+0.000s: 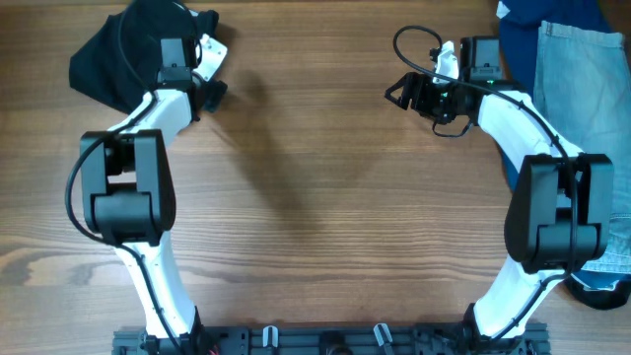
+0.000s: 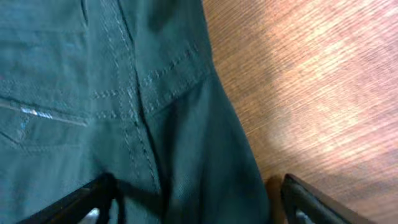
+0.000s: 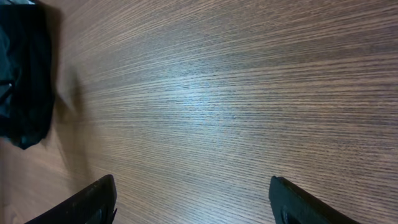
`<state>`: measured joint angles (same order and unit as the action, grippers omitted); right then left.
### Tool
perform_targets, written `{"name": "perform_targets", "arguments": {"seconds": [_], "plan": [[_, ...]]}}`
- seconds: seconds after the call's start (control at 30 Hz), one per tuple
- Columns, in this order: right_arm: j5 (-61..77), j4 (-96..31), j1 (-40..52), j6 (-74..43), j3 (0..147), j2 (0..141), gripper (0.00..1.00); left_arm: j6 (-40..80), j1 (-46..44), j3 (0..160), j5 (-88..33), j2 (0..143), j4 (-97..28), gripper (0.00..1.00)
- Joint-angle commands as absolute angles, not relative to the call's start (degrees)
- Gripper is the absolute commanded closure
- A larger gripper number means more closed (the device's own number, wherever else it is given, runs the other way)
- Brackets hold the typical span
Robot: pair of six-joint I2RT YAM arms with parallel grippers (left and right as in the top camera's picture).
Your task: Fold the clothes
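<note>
Overhead, the clothes (image 1: 108,59) lie bunched on the table (image 1: 315,197); left pincer (image 2: 193,205) spread over them, right pincer (image 3: 193,202) spread over wood.

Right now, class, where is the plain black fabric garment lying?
In the overhead view the plain black fabric garment lies bunched at the wooden table's far left corner, partly beneath the open left pincer.

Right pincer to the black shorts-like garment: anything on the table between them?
Only bare wood-grain table between the right pincer and the plain black soft fabric garment; the left pincer hangs over the garment's edge. Shown overhead and right wrist.
</note>
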<state>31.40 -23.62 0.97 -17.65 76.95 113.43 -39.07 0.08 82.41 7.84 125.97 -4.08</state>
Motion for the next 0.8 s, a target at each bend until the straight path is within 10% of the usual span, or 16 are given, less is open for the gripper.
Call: {"name": "perform_targets", "arguments": {"seconds": [0.0, 0.23, 0.77], "plan": [[30.57, -23.59, 1.17, -16.51, 76.60, 113.40, 0.21, -41.74, 0.60, 81.97, 9.56, 131.46, -3.31, 0.30], [29.74, -23.64, 1.17, -16.53, 76.58, 113.40, 0.20, -29.78, 1.58, 82.00, 17.74, 132.29, 6.13, 0.96], [29.78, -23.64, 1.17, -16.75, 76.58, 113.40, 0.20, -8.43, 3.53, 89.69, 22.74, 132.25, 11.46, 0.96]]}}
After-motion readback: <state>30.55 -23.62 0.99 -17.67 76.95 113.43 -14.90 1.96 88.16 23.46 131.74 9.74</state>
